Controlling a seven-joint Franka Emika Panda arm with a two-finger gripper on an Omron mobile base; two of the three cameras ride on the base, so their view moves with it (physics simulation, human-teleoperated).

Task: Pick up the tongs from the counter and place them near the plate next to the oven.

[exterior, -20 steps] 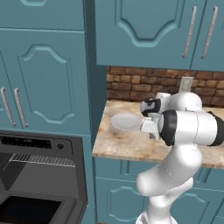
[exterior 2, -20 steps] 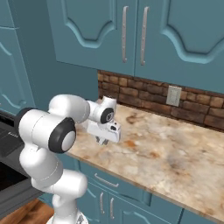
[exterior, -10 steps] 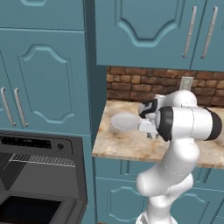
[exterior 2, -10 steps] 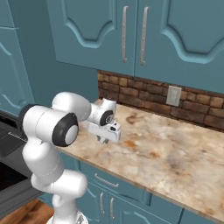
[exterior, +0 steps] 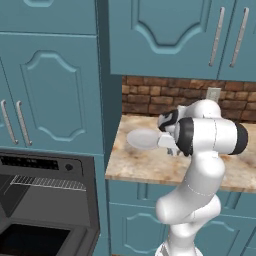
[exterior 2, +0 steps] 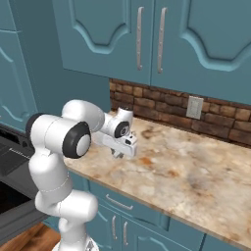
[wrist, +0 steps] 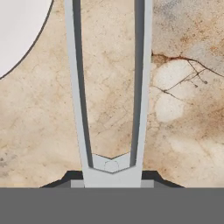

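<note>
Edging a little further toward the oven side over the last second, with the hand barely shifting near the small round pale grey-white plate (exterior: 142,139). Clamping the tool (wrist: 112,179) tight on the joined end of the slim silver-grey metal tongs (wrist: 111,171), with both narrow arms pointing away from the hand. Hanging the tongs over the beige-tan marbled stone desk (wrist: 183,109), one arm tip just beside the plate's rim. Impossible to tell whether they are touching the stone. Judging the carry nearly done, with only lowering and letting go remaining. Working at the desk's end beside a tall teal cabinet (exterior: 60,90), with the black built-in oven (exterior: 45,200) below it. Facing a brown brick backsplash (exterior 2: 147,105) under teal upper cupboards.
</note>
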